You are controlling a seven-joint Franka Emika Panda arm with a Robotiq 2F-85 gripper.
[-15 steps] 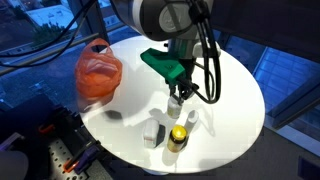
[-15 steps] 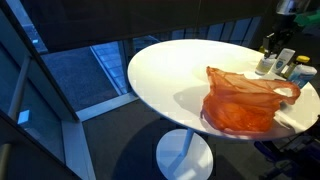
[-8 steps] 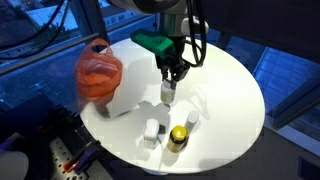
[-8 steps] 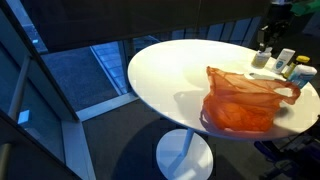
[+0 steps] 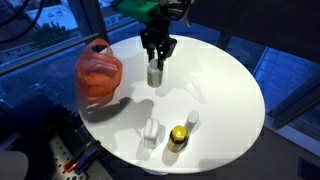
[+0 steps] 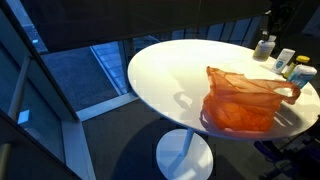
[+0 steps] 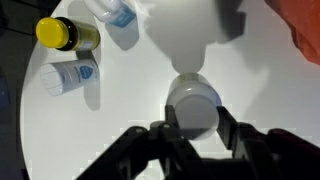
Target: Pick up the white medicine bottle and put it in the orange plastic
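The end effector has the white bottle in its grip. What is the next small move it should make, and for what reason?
Probably carry it sideways toward the orange bag, without lowering. The end effector is shut on the white medicine bottle, which seems lifted off the table, and the bag stands apart from it, not yet below it.

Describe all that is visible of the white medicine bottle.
The white medicine bottle is a plastic-looking cylinder, hanging upright between the dark jaws of the gripper, which clamp its upper part. The wrist view shows its rounded end between them. It seems held clear of the white table, apart from the orange bag.
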